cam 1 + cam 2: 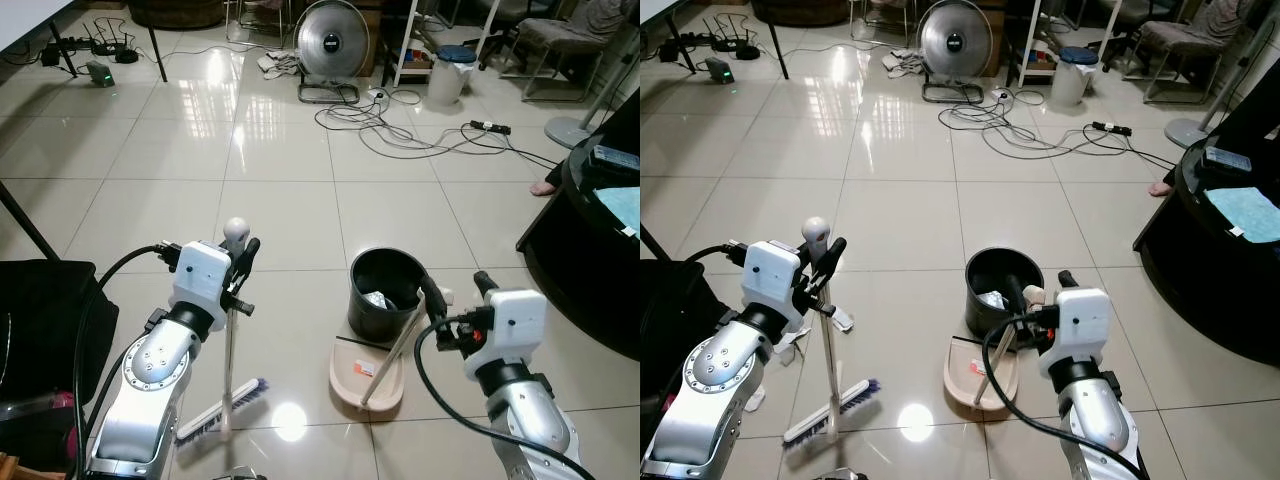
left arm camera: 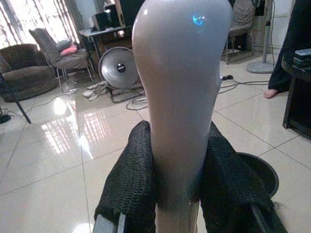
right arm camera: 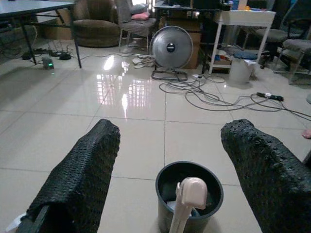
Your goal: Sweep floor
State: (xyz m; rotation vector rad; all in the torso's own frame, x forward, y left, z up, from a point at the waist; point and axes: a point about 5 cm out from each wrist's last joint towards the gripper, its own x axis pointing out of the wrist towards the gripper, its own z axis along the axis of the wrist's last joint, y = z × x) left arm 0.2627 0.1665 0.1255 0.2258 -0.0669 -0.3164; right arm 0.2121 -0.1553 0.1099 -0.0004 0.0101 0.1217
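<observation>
My left gripper (image 1: 240, 258) is shut on the pale handle of a broom (image 1: 230, 340), just under its rounded knob (image 2: 177, 58). The broom stands almost upright, and its blue-bristled brush head (image 1: 222, 410) rests on the tiles. A beige dustpan (image 1: 366, 378) lies flat in front of a black bin (image 1: 385, 290). Its long handle (image 3: 188, 194) stands up clear of the bin's rim. Crumpled paper (image 1: 378, 300) lies inside the bin. My right gripper (image 1: 458, 290) is open, just right of the dustpan handle's top, with nothing between its fingers (image 3: 82, 170).
A floor fan (image 1: 330, 40), tangled cables (image 1: 420, 135) and a power strip (image 1: 490, 127) lie farther ahead. A black bag (image 1: 40, 320) sits at my left and a black table (image 1: 590, 250) at my right, with a person's foot (image 1: 545, 187) beside it. White scraps (image 1: 840, 320) lie near the broom.
</observation>
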